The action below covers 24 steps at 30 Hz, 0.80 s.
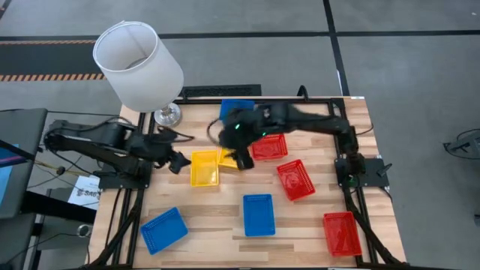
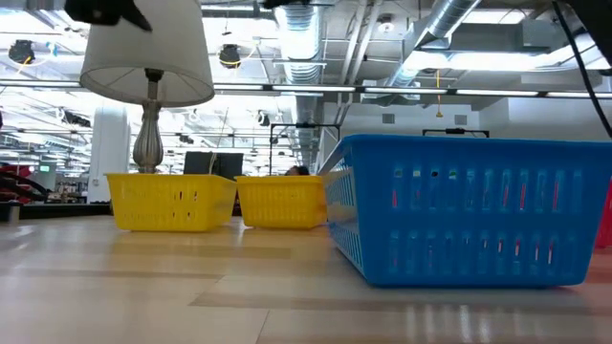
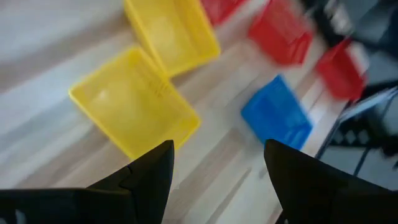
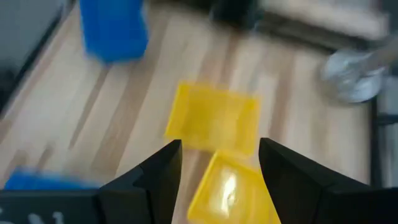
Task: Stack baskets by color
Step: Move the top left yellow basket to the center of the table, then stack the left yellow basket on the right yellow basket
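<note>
Two yellow baskets stand side by side on the table's middle: one (image 1: 204,167) nearer the left, one (image 1: 227,158) partly under my right arm. Three red baskets (image 1: 268,147) (image 1: 295,180) (image 1: 341,233) lie toward the right. Of the three blue ones, one (image 1: 237,109) is at the far edge and two (image 1: 259,214) (image 1: 163,228) are near the front. My left gripper (image 1: 178,162) hangs open, raised, left of the yellow pair (image 3: 134,102). My right gripper (image 1: 244,160) is open above the second yellow basket (image 4: 233,186), with nothing between its fingers.
A lamp with a white shade (image 1: 139,64) and a metal foot (image 1: 168,115) stands at the table's far left corner. In the low view the front blue basket (image 2: 469,210) fills the right half, with the yellow baskets (image 2: 172,201) behind it. Bare wood (image 1: 217,217) lies between the front blue baskets.
</note>
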### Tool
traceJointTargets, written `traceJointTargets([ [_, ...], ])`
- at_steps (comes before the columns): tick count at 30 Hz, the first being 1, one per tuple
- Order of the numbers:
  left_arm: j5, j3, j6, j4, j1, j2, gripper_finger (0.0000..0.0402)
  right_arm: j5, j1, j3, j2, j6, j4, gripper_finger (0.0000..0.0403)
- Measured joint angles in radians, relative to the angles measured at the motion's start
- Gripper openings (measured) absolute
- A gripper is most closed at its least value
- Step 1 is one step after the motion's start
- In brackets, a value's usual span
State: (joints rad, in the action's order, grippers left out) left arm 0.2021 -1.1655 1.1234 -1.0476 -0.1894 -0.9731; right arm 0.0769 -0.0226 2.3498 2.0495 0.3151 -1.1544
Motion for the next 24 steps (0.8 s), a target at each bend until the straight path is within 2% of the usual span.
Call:
traceJointTargets([
  [6, 0.184, -0.007, 0.049, 0.007, -0.057, 0.113, 0.0238, 0.033, 0.039, 0.002, 0.125, 0.134, 0.081, 0.0235],
  [9, 0.230, -0.006, 0.052, 0.001, -0.075, 0.144, 0.0238, 0.041, 0.054, 0.002, 0.193, 0.217, 0.108, 0.0235],
  [13, 0.269, -0.006, 0.051, -0.001, -0.079, 0.178, 0.0238, 0.048, 0.072, 0.005, 0.260, 0.313, 0.117, 0.0235],
  [24, 0.308, -0.005, 0.048, -0.002, -0.079, 0.203, 0.0238, 0.050, 0.111, 0.002, 0.396, 0.399, 0.105, 0.0235],
])
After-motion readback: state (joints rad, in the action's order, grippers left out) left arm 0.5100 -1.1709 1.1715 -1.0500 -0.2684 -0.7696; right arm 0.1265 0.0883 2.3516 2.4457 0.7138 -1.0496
